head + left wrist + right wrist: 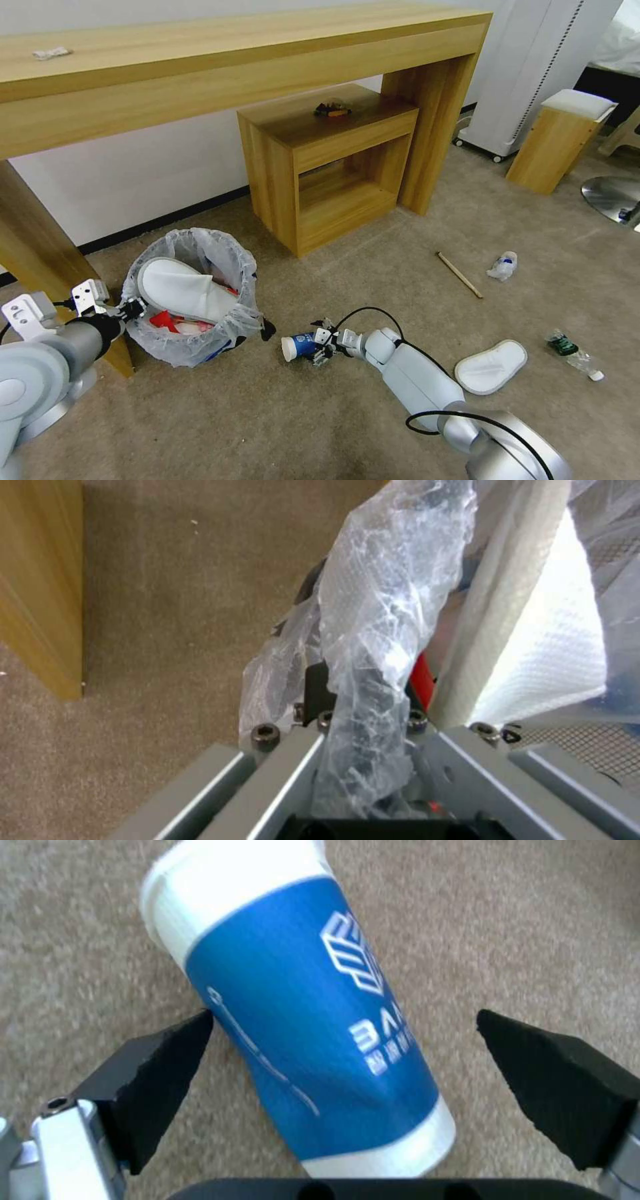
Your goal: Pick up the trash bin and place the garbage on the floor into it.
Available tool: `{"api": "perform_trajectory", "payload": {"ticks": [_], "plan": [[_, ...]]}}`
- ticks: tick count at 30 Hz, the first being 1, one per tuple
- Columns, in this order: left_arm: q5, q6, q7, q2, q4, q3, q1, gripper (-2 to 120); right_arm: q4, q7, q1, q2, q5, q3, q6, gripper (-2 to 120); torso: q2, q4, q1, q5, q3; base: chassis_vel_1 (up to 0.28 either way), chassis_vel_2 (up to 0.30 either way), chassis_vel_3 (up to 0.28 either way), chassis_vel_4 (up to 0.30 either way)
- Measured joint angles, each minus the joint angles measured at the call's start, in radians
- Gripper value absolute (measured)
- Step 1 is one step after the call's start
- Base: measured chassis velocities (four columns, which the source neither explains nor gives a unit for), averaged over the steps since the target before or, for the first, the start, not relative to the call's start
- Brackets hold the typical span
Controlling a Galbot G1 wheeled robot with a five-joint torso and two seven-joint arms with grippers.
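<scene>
Item: trash bin (190, 300). Stood on the floor (280, 427) at near left, beside a desk leg; lined with a crinkly plastic bag (373, 630) folded over the rim. A white slipper (183, 288) and red scraps are already held inside. The rim and liner are gripped by the left gripper (130, 310), whose jaws are closed on the bag-covered edge.

Item: blue paper cup (307, 1020). Laid on its side on the carpet at near centre, just right of the bin. It is straddled by the right gripper (319, 345), jaws spread wide: one pad is touching or nearly touching the cup wall, the other stands apart. Nothing is yet held.

Handling note: the step in hand is judged to be the grasp of the cup. The jaws are best centred over the cup's middle before closing, since the off-centre straddle could roll it away; pressure is best kept light, as thin paper walls are likely to crush.

Remaining litter, right side of floor: a second slipper (491, 367), a wooden stick (459, 274), a crumpled white piece (503, 265) and a small plastic bottle (573, 355), all well apart.

Room: beige short-pile carpet; long wooden desk surface (200, 53) along the far wall, a low open wooden cabinet (327, 167) beneath it, a padded stool (560, 137) at far right.
</scene>
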Motion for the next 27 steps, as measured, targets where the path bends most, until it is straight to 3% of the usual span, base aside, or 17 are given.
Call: {"api": "perform_trajectory", "payload": {"ticks": [5, 9, 13, 21, 27], "plan": [[0.001, 0.0, 0.0, 0.0, -0.005, -0.004, 0.005, 0, -0.002, -0.001, 0.001, 0.007, 0.002, -0.003, 0.002, 98, 0.0, 0.0, 0.0, 0.0, 0.0, 0.0, 0.0, 0.0, 0.0], [0.003, 0.0, 0.0, 0.001, -0.009, -0.007, 0.011, 0, -0.003, -0.009, 0.0, 0.009, -0.007, -0.006, 0.002, 88, 0.0, 0.0, 0.0, 0.0, 0.0, 0.0, 0.0, 0.0, 0.0], [0.003, 0.0, 0.0, 0.003, -0.013, -0.01, 0.012, 0, -0.003, -0.016, -0.004, 0.009, -0.017, -0.008, 0.0, 68, 0.0, 0.0, 0.0, 0.0, 0.0, 0.0, 0.0, 0.0, 0.0], [0.003, 0.0, 0.001, 0.0, -0.016, -0.009, 0.012, 0, -0.011, -0.024, -0.013, 0.007, -0.025, -0.006, 0.002, 44, 0.0, -0.0002, 0.0, 0.0, 0.0, 0.0, 0.0, 0.0, 0.0], [0.005, 0.0, 0.001, -0.001, -0.016, -0.004, 0.008, 0, -0.014, -0.034, -0.015, 0.0, -0.027, -0.001, 0.003, 20, 0.0, 0.0003, 0.0, 0.0003, 0.0, 0.0, 0.0, 0.0, 0.0]]}}
